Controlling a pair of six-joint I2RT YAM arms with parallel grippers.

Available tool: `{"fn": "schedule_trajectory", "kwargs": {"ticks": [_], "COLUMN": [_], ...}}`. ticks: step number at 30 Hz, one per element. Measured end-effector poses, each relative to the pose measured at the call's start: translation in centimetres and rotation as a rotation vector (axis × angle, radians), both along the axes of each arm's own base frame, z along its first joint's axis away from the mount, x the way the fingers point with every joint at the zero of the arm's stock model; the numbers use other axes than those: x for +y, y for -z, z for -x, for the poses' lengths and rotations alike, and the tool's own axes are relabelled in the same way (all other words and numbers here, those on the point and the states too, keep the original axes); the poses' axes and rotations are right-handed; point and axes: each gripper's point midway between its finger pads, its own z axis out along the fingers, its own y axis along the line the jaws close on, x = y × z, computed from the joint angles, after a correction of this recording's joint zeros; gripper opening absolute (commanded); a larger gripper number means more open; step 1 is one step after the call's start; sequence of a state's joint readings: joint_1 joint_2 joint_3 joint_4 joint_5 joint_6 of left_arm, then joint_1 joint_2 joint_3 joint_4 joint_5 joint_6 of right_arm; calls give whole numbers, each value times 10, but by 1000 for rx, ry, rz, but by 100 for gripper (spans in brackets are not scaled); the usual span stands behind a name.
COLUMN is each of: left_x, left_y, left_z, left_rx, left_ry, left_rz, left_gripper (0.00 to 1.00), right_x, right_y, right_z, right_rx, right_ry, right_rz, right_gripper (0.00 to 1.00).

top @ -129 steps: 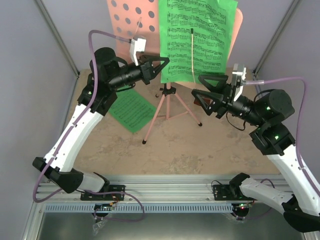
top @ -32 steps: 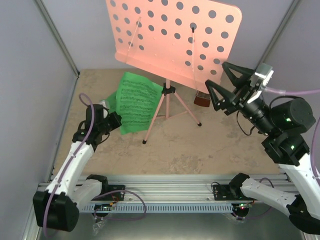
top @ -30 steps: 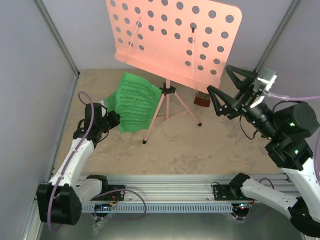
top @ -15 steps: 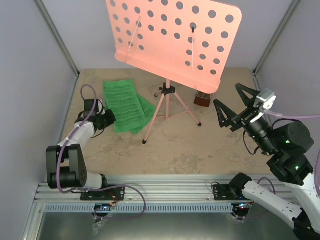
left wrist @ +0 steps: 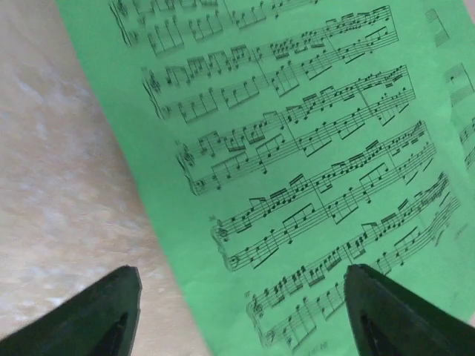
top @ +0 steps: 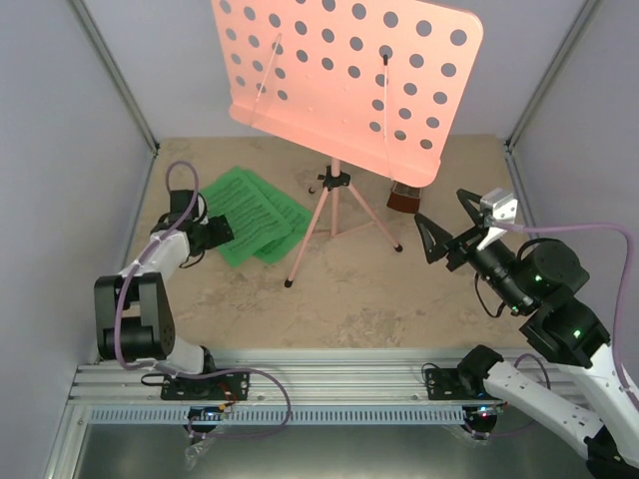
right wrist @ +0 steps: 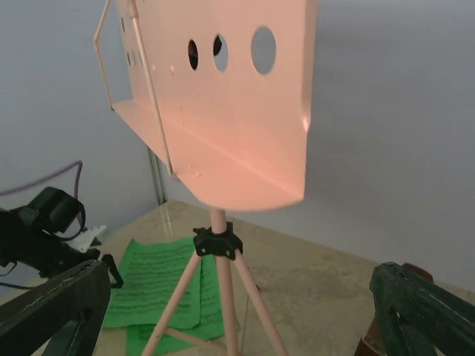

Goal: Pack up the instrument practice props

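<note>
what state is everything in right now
music stand, upright on its tripod, desk bare
green pages, lying flat, overlapped, left of the stand
metronome, standing upright, partly hidden by the desk
left gripper, open over the pages
right gripper, open, empty, in the air

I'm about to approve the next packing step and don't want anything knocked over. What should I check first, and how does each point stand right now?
1. The left gripper open, nothing held: ok; it sits over the green pages, which lie on the table.
2. The right gripper open and empty: ok.
3. Pages in one tidy stack: not ok; they are fanned, edges offset.
4. Desk of the music stand bare of pages: ok.
5. Stand upright on its legs: ok.
6. The metronome free to grab: cannot tell; the stand's desk hides most of it.
</note>
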State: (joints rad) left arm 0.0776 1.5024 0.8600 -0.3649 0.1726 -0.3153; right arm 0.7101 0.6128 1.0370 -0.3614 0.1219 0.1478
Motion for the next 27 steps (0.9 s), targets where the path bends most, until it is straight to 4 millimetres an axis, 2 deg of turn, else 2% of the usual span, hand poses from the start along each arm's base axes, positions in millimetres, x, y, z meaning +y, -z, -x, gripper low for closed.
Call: {"fn": "schedule_trajectory", "kwargs": {"ticks": [3, 6, 8, 10, 13, 15, 17, 18, 19, 22, 24, 27], "left_x": [11, 22, 28, 28, 13, -11, -45, -74, -95, -158, -184, -212], "left_y": [-21, -70, -109, -146, -189, -202, -202, -196, -191, -173, -167, -170], "left_z": [0, 1, 4, 11, 19, 21, 22, 24, 26, 45, 56, 65], "left_rx": [-54, -199, -314, -430, -584, -649, -657, -644, -630, -587, -562, -560], "left_ry": [-32, -76, -108, -127, -88, 0, 120, 225, 298, 519, 614, 729], "left_rz": [-58, -123, -148, -147, -70, 16, 93, 148, 193, 384, 471, 539], "left_gripper": [98, 99, 98, 93, 85, 81, 78, 76, 74, 72, 71, 72], "right_x": [-4, -5, -1, 3, 11, 15, 18, 19, 21, 21, 21, 15], "right_y": [13, 38, 64, 93, 140, 165, 182, 188, 192, 191, 183, 170], "right_z": [4, 4, 0, -7, -19, -28, -35, -38, -41, -44, -44, -41], "right_rx": [27, 76, 132, 196, 302, 361, 407, 425, 435, 441, 429, 401], "right_ry": [4, 4, 5, 13, 40, 63, 80, 87, 91, 98, 97, 102], "right_rz": [-8, -18, -12, 7, 51, 70, 73, 68, 59, 17, -17, -71], "right_gripper": [98, 98, 98, 98, 98, 98, 98, 98, 98, 98, 98, 98]}}
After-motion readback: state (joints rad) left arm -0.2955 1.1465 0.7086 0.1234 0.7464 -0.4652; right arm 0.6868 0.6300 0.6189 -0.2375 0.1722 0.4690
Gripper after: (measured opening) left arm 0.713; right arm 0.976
